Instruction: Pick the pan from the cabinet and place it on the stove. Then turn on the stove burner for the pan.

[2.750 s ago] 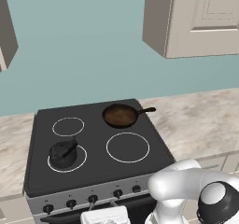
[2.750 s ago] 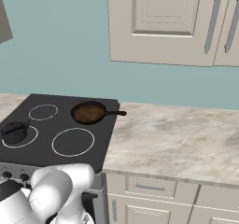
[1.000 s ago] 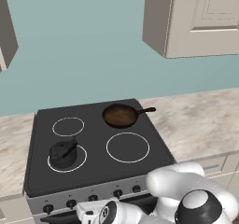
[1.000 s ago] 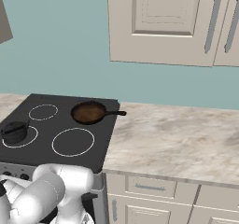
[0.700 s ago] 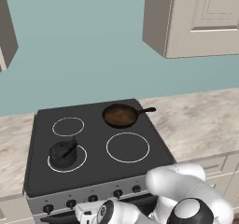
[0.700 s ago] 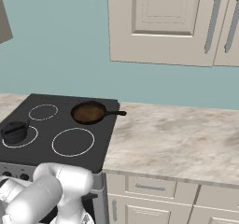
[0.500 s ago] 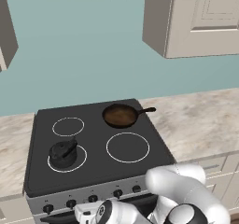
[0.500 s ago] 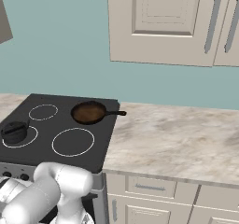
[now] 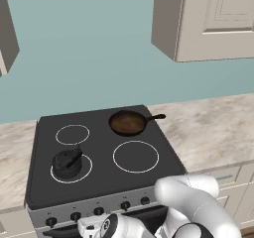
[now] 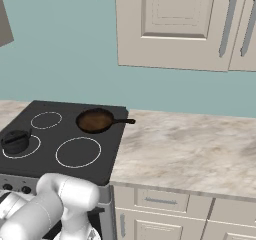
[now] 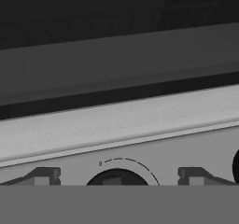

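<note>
Teal wall (image 9: 89,58) behind a beige marble counter (image 10: 190,149), drawers (image 10: 160,201) below.

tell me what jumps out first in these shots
The pan sits on the stove's back right ring, handle pointing right toward the counter, with a black kettle on the front left ring. The white arm bends low before the stove, its open gripper straddling a front knob.

The arm (image 9: 193,202) has swung down in front of the stove (image 9: 99,209), bringing the open gripper (image 11: 116,177) to a knob (image 11: 116,180).
</note>
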{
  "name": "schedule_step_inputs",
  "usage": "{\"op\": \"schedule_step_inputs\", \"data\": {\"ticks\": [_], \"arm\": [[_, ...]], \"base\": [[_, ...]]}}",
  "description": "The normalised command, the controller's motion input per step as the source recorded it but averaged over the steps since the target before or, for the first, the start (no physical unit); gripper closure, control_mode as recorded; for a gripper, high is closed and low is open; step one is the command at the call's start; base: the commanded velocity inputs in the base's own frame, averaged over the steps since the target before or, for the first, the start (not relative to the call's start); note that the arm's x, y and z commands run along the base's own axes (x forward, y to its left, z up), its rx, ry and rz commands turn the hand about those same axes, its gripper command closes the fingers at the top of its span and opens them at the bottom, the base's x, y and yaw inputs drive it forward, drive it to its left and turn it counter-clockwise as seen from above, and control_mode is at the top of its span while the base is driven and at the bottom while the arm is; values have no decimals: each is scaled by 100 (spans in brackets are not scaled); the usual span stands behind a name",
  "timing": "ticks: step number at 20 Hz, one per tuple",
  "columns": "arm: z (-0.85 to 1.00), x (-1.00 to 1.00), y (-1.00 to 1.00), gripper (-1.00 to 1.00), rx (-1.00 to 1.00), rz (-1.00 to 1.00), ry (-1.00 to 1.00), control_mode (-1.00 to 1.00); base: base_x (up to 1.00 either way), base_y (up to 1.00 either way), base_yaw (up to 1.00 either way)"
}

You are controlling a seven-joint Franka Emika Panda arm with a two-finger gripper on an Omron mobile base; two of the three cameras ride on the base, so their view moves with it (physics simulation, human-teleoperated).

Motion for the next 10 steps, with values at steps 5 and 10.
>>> {"op": "schedule_step_inputs", "data": {"ticks": [5, 10], "arm": [[0, 0, 0, -100, 0, 0, 0, -100], [2, 0, 0, -100, 0, 0, -3, -100]], "base": [[0, 0, 0], [0, 0, 0]]}}
